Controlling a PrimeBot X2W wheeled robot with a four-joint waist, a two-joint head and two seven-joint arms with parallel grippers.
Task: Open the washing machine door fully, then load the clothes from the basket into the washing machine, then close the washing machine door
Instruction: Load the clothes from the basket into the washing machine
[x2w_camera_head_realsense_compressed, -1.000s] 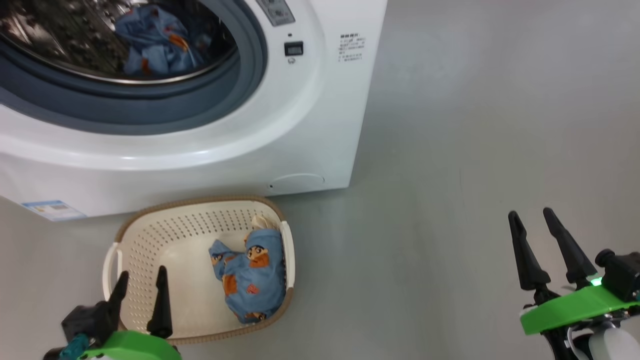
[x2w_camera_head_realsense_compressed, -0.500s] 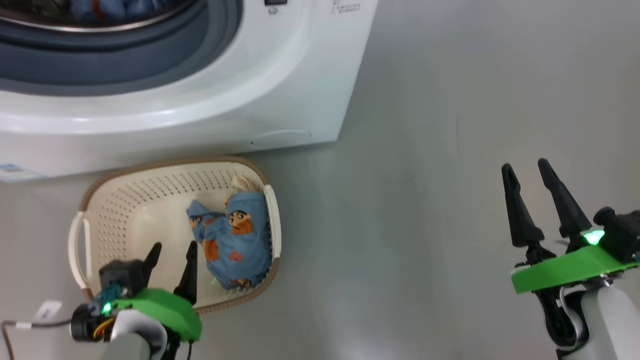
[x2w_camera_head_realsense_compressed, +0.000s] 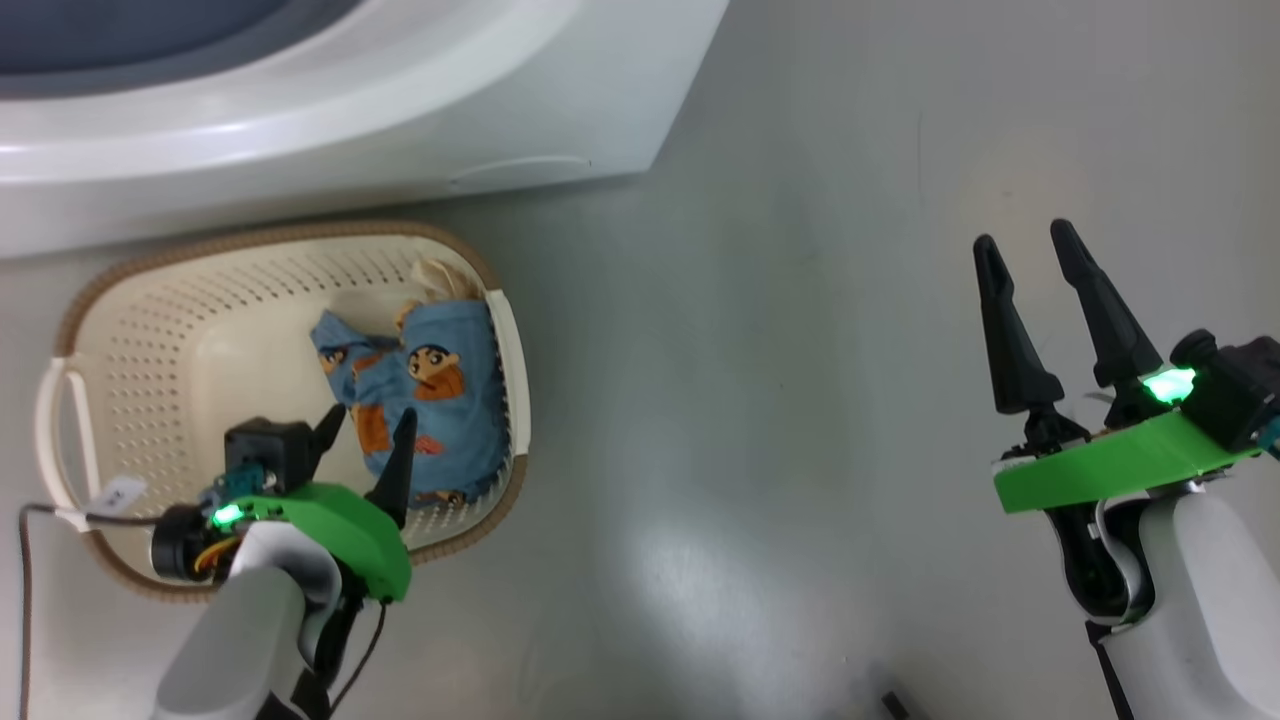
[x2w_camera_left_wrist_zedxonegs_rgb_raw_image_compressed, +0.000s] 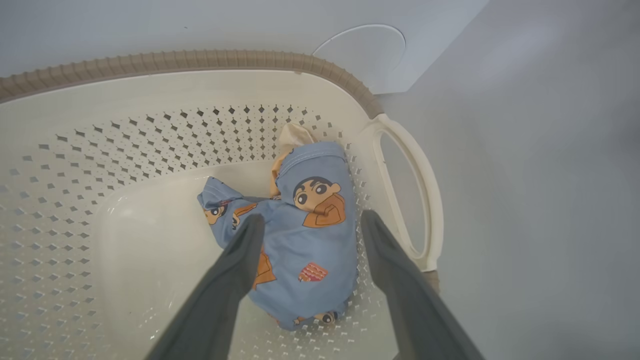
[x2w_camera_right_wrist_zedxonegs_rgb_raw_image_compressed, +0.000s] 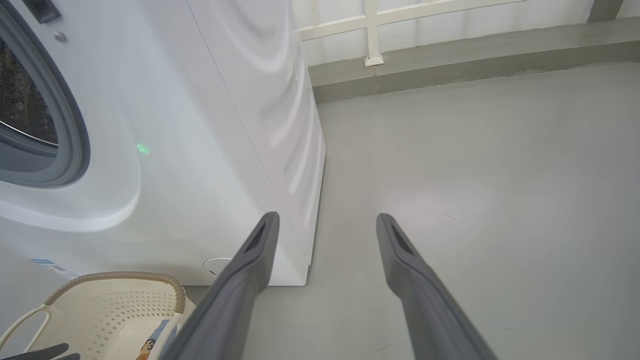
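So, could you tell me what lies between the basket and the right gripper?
Bare grey floor: the head view shows the stretch from the basket to the open right gripper with nothing lying on it.

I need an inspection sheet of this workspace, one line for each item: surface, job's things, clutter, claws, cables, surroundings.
Surface: grey floor, smooth, with glare.
Job's things: basket on the floor before the washing machine; one blue garment lies inside, against its right wall.
Clutter: one small dark thing on the floor, too small to tell.
Claws: left claw open over the basket, fingers either side of the garment; right claw open, empty, over bare floor.
Cables: thin dark cable with a white tag at the left wrist.
Surroundings: white railing on a low kerb at the floor's far edge.
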